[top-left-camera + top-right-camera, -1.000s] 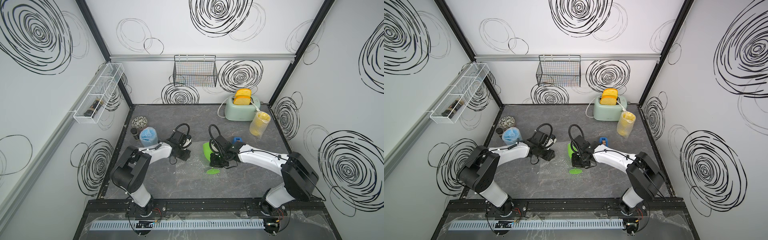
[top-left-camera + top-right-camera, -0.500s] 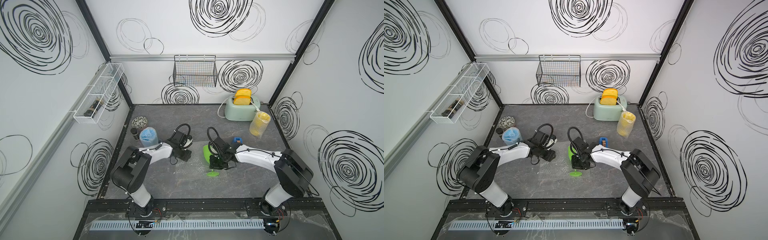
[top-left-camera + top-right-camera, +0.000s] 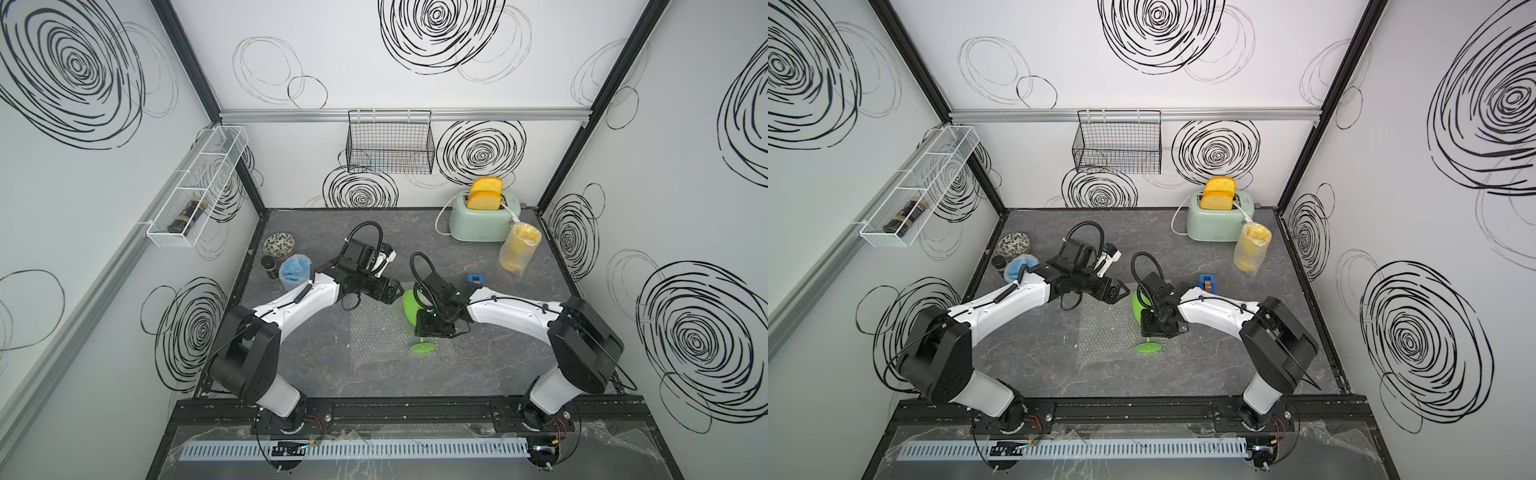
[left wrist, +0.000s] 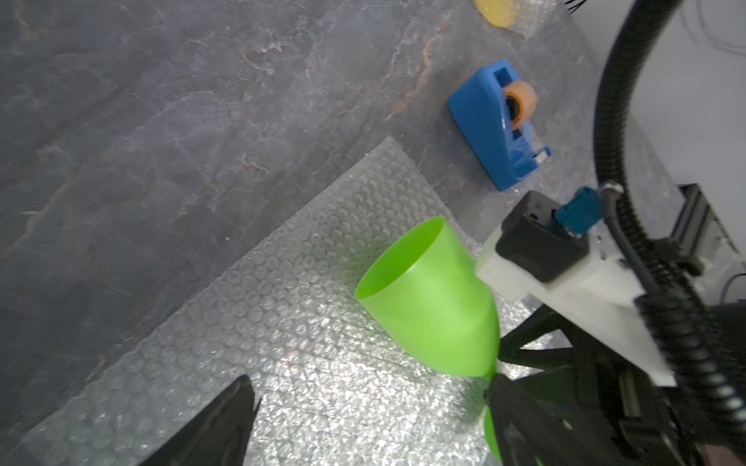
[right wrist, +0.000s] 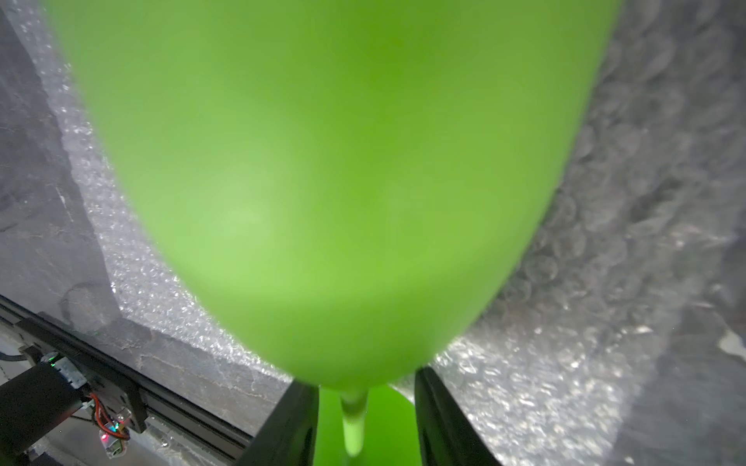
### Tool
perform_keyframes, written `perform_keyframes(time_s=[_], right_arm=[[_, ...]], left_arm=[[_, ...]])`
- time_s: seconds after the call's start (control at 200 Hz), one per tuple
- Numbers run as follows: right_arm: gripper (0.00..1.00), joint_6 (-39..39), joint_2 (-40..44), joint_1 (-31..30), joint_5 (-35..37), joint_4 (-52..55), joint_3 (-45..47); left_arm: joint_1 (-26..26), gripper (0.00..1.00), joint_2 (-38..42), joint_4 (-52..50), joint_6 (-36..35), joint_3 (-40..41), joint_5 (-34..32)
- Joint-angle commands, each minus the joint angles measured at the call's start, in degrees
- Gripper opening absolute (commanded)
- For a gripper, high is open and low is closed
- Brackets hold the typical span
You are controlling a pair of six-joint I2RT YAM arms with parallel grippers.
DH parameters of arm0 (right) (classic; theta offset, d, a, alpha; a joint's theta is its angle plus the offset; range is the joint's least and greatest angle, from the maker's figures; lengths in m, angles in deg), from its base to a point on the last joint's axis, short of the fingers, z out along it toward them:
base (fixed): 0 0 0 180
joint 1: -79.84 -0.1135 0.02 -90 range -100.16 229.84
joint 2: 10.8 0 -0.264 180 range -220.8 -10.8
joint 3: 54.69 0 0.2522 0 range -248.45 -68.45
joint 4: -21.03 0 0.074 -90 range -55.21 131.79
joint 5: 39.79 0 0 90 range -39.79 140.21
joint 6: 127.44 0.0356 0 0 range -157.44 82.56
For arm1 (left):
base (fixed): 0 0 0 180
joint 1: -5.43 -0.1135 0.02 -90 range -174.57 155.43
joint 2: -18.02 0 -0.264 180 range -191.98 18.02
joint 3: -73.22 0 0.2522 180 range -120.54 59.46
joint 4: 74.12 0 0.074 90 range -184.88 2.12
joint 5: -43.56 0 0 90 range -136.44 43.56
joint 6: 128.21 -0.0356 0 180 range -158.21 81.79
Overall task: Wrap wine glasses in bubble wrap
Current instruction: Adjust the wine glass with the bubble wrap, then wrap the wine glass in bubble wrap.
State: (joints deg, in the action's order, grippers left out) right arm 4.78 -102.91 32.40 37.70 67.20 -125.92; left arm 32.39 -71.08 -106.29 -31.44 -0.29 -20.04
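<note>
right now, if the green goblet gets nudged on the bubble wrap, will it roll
Likely rolls in an arc: the green goblet lies tilted, bowl wider than stem. Thin wall suggests light. The bubble wrap may damp it.

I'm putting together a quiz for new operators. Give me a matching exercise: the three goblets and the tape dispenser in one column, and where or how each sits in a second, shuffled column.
Things:
1. green goblet
2. yellow goblet
3. blue goblet
4. tape dispenser

States:
A. wrapped, beside the toaster
B. on the bare tabletop, off the sheet
C. unwrapped, over the flat bubble wrap sheet
D. wrapped, near the patterned bowl

Pairs: 1-C, 2-A, 3-D, 4-B
</note>
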Motion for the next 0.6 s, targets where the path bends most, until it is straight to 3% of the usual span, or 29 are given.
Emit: perform_keyframes(time_s=[0.0,0.245,0.45,0.59], right_arm=[[0.48,-2.78,4.54,2.10,-1.74,4.18,-2.10],[0.46,-10.16,11.76,16.50,-11.73,-0.91,6.11],[0.47,-14.88,9.70,25.79,-14.00,-6.08,12.66],[0.48,-16.35,6.43,27.85,-15.84,-9.63,14.70]], left_arm=[[0.24,0.99,-1.52,0.36,4.67,-0.20,5.86],[1.02,0.97,-5.38,2.45,9.83,-0.35,8.88],[3.44,0.97,-9.29,1.34,9.93,-2.80,7.77],[3.98,0.97,-11.98,0.15,9.73,-4.72,6.68]])
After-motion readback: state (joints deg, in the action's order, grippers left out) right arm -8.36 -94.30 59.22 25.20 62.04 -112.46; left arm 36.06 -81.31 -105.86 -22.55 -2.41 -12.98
